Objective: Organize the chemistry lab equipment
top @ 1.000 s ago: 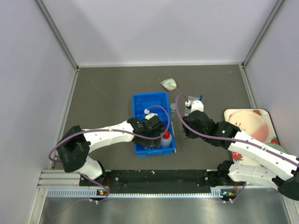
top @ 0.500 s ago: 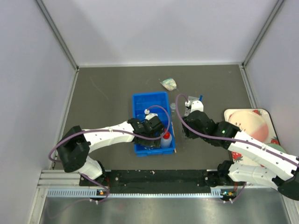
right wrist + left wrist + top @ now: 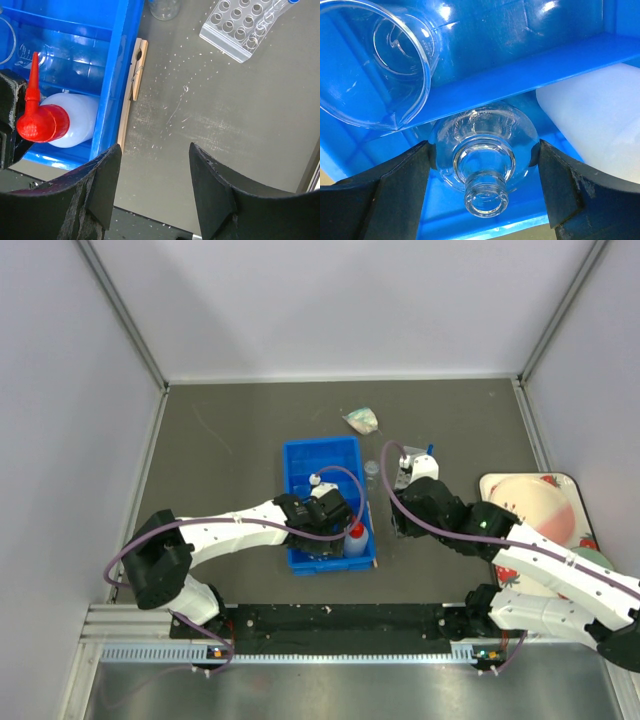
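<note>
Dark grey tabletop (image 3: 230, 440), pale walls (image 3: 350, 300), blue bin (image 3: 320, 446) mid-table. Left gripper (image 3: 484, 151) clamped on round flask (image 3: 485, 135); right gripper (image 3: 155, 162) part open, empty.

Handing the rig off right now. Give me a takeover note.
Left gripper: shut on round flask, down in the blue bin, near compartment.
Right gripper: open, empty, over the table.
Done: beaker and squeeze bottle in bin.
To do: wooden clamp on table against bin's outer wall; tube rack and small glass vessel beyond it.
</note>
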Robot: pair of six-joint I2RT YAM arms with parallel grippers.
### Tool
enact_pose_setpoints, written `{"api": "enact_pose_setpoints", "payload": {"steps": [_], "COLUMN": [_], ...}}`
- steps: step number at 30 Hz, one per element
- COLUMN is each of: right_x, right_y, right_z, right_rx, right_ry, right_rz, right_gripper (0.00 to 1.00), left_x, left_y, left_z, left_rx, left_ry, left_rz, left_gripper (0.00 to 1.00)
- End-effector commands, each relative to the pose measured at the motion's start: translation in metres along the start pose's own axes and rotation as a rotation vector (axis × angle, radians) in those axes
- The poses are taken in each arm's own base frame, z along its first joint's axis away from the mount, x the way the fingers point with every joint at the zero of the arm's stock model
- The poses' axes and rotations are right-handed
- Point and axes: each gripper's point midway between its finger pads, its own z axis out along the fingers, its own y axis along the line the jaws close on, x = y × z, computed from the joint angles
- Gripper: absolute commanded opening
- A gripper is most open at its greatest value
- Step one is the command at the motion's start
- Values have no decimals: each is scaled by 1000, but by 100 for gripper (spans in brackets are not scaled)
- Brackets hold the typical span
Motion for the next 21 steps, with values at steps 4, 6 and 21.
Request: {"api": "enact_pose_setpoints", "payload": {"steps": [4, 6, 21], "right_x": [-3, -3, -1], "right_y": [-2, -1, -1], "right_z": [-2, -3, -2], "right_rx": [-5, -9, -8], "right_ry": [-26, -27, -22], "right_rz": [28, 28, 34], "right_gripper": [57, 57, 58], "left_x": [-14, -15, -18], "left_y": [-14, -15, -17], "left_z": [-13, -15, -15], "left_rx": [64, 65, 57], "left_ry": [-59, -64, -57], "left_rz": [-8, -5, 7], "left_gripper": [86, 88, 98]}}
